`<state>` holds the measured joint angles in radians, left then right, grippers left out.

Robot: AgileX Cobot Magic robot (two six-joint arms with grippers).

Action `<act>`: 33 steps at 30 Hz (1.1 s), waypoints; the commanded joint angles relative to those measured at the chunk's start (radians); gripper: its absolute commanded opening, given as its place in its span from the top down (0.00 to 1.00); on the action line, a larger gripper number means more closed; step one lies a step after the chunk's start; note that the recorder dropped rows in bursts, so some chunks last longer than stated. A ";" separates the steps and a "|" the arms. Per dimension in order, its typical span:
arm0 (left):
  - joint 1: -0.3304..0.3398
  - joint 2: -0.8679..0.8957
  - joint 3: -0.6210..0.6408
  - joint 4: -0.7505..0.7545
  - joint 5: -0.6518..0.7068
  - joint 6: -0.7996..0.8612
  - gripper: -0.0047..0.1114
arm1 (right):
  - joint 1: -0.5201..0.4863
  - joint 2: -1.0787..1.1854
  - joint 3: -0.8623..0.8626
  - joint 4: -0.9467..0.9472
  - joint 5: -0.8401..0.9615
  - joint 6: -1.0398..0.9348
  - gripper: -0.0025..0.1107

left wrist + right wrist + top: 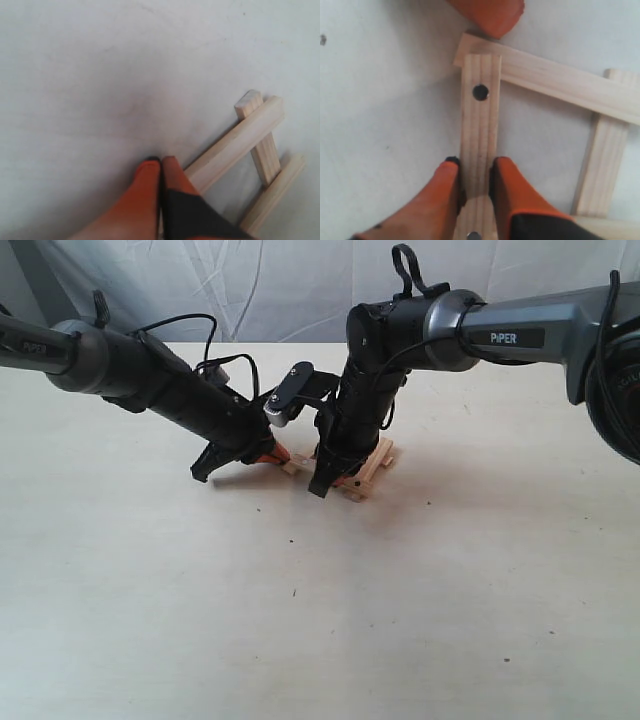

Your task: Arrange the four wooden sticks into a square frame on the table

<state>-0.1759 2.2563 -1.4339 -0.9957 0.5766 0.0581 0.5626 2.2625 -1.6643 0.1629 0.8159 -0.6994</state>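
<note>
Exterior view first: your left arm (150, 375) slants down from the left edge. Its left gripper (283, 454) sits low at the table (150, 590), orange tips right by the left corner of the square frame (378, 457). Move right, and your right arm (520, 335) reaches in level from the right edge, bends over and drops steeply, with the right gripper (338, 483) down on the frame's front side. The black bodies hide most of the wood here, so you can't read either grip from this angle.

Left wrist view fills that in. The left gripper (161, 161) is pinched tight, fingertips (147, 175) pressed together with nothing between them. It sits just beside the end of a plain stick (235, 142), which lies over a cross stick (265, 155).

Right wrist view: the right gripper (476, 167) is clamped across a holed stick (480, 130), with a dark hole (480, 92) near its far end. That end laps over the plain stick (560, 80); the cross stick (602, 160) passes under it on the other side. Your left fingertip (490, 15) shows just beyond that corner.
</note>
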 commanded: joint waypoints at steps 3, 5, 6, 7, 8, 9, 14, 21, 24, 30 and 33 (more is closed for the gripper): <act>0.004 0.019 0.001 0.027 0.017 0.005 0.96 | -0.005 -0.002 0.005 0.003 -0.022 0.040 0.91; 0.004 0.019 0.001 0.027 0.017 0.005 0.96 | -0.005 -0.002 0.005 0.003 -0.022 0.045 0.77; 0.004 0.019 0.001 0.027 0.017 0.005 0.96 | -0.005 -0.002 0.005 0.003 -0.020 0.045 0.71; 0.004 0.019 0.001 0.027 0.017 0.005 0.96 | -0.005 -0.002 0.005 0.003 -0.017 0.045 0.65; 0.004 0.019 0.001 0.027 0.017 0.005 0.96 | -0.005 -0.007 0.005 0.003 -0.017 0.045 0.61; 0.004 0.019 0.001 0.027 0.015 0.005 0.96 | -0.005 -0.012 0.005 0.003 -0.016 0.045 0.58; 0.004 0.019 0.001 0.027 0.015 0.005 0.96 | -0.005 -0.079 0.001 0.003 -0.014 0.056 0.58; 0.004 0.019 0.001 0.029 0.017 0.005 0.96 | -0.069 -0.125 0.001 -0.071 0.145 0.300 0.69; 0.004 0.019 0.001 0.029 0.019 0.005 0.96 | -0.104 -0.097 0.003 -0.064 0.245 0.367 0.91; 0.004 0.019 0.001 0.031 0.019 0.005 0.96 | -0.112 -0.042 0.003 0.020 0.278 0.400 0.97; 0.004 0.019 0.001 0.019 0.031 0.005 0.96 | -0.112 -0.022 0.003 0.052 0.278 0.414 0.97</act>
<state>-0.1754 2.2563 -1.4339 -0.9941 0.5879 0.0599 0.4525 2.2292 -1.6643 0.1878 1.0891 -0.2982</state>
